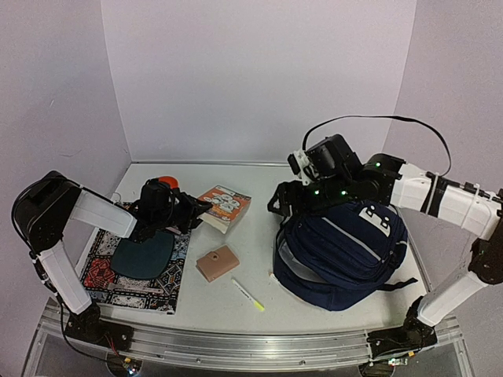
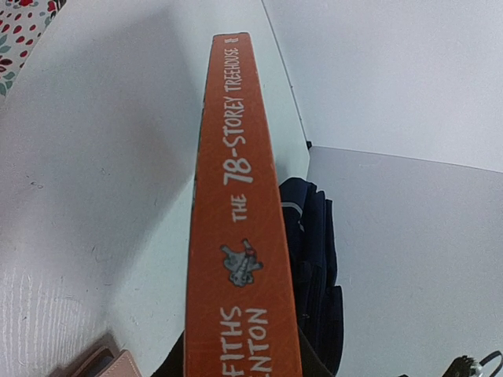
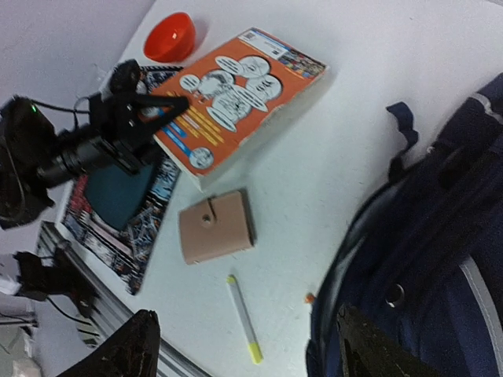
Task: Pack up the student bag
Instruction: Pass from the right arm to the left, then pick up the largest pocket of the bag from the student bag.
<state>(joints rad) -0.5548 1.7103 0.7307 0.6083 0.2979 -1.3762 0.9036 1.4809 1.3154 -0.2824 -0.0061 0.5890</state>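
Navy bag (image 1: 346, 251) awaits packing: left hand (image 1: 200, 209) grasps book (image 1: 228, 206), right hand (image 1: 279, 208) released; wallet (image 1: 218, 262), pen (image 1: 248, 295) lie on bench (image 1: 259, 251)

orange book (image 1: 225, 207), tan wallet (image 1: 218, 262), pen (image 1: 248, 295), red bowl (image 3: 169, 35)

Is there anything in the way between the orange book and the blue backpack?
Nothing visible. Only bare white table lies between the orange book, gripped by the left gripper, and the backpack. The tan wallet and the yellow-tipped pen lie nearer the front edge, off that path.
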